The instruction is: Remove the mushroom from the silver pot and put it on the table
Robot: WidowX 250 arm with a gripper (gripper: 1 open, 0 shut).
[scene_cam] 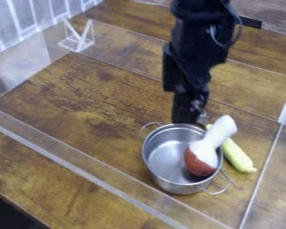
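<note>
The silver pot (170, 159) stands on the wood-plank table (86, 98) at the front right. The mushroom (203, 161) lies tilted in the pot, its reddish-brown cap down against the right wall. Its white stem (220, 132) leans up over the far-right rim. My gripper (189, 114) hangs just above and behind the pot's far rim, left of the stem and apart from it. Its dark fingers look spread, with nothing between them.
A long yellow-green vegetable (239, 156) lies on the table right of the pot, close to the right acrylic wall (267, 170). A clear acrylic stand (76, 36) sits at the back left. Another acrylic wall (74, 159) runs along the front.
</note>
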